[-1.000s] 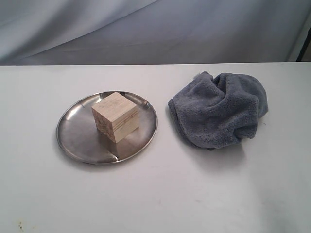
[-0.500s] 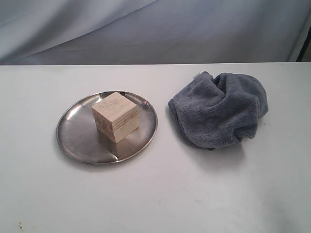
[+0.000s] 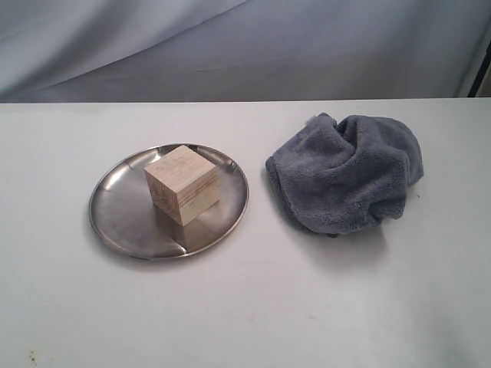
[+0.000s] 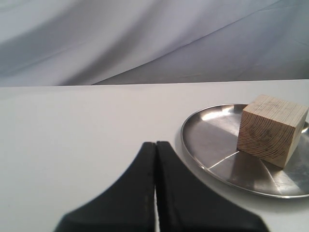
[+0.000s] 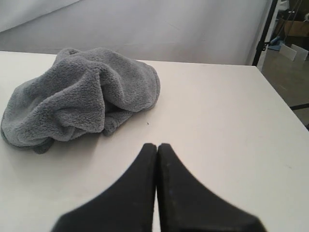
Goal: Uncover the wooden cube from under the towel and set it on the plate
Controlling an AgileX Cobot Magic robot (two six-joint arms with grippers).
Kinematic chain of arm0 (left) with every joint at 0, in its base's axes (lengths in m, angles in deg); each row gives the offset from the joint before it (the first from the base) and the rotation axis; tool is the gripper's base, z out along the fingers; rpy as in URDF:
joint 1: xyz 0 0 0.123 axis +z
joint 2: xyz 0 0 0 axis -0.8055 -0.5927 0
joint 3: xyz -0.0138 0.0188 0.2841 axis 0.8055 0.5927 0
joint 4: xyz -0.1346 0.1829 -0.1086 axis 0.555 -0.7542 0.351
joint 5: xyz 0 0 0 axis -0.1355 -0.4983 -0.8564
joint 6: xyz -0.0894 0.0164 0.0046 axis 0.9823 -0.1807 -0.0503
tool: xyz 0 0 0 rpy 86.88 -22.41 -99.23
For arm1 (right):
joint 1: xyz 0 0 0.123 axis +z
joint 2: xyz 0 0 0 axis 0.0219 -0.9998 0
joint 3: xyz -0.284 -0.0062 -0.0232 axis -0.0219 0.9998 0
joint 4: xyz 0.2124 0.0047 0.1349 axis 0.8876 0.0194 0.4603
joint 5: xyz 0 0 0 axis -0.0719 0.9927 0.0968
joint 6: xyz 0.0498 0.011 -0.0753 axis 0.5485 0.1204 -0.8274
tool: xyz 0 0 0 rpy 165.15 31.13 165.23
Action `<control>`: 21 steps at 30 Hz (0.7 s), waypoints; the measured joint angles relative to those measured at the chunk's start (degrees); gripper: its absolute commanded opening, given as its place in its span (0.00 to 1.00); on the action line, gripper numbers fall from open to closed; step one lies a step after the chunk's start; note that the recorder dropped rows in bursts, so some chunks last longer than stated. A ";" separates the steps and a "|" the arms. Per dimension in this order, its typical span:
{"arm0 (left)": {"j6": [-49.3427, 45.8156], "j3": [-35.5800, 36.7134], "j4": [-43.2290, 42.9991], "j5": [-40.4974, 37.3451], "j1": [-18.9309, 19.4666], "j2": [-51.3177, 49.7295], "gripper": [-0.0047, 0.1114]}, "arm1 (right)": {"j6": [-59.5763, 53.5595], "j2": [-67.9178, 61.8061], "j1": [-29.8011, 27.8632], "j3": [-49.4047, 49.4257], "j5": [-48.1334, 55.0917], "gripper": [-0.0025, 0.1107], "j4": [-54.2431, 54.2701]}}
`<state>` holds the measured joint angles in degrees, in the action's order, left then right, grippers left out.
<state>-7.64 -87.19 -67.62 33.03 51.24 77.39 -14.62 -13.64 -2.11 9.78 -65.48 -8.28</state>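
White tabletop (image 3: 245,307) and grey backdrop (image 3: 230,46) frame a job we judge finished: the cube (image 3: 182,184) sits bare on the plate (image 3: 123,215), and the towel (image 3: 349,172) is heaped beside the plate, apart from it. Our left gripper (image 4: 155,144) and right gripper (image 5: 157,145) are pressed closed, holding nothing. Nothing on the table has moved since the earlier frames.

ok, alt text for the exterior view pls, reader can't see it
A pale wooden cube sits on a round silver metal plate at the left of a white table; to the right, apart from the plate, lies a crumpled blue-grey fleece towel. A grey draped backdrop hangs behind.
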 measured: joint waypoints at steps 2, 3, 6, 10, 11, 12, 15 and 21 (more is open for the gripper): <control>0.00 0.00 0.00 0.00 0.00 0.00 0.04 | 0.00 0.41 -1.18 0.00 0.29 0.02 0.23; 0.00 0.00 0.00 0.00 0.00 0.00 0.04 | 0.00 0.69 -1.62 0.00 0.34 0.02 0.45; 0.00 0.00 0.00 0.00 0.00 0.00 0.04 | 0.00 0.82 -2.72 0.00 0.83 0.02 0.80; 0.00 0.00 0.00 0.00 0.00 0.00 0.04 | 0.10 0.82 -2.72 0.00 1.23 0.02 1.32; 0.00 0.00 0.00 0.00 0.00 0.00 0.04 | 0.10 0.82 -2.72 0.00 1.34 0.02 1.31; 0.00 0.00 0.00 0.00 0.00 0.00 0.04 | 0.10 0.82 -2.72 0.00 1.34 0.02 1.43; 0.00 0.00 0.00 0.00 0.00 0.00 0.04 | 0.10 0.82 -2.72 0.00 1.34 0.02 1.54; 0.00 0.00 0.00 0.00 0.00 0.00 0.04 | 0.10 0.82 -2.72 0.00 1.34 0.02 1.54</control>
<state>-7.64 -87.19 -67.62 33.03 51.24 77.39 -14.51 -12.82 -4.84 9.78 -64.14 -6.74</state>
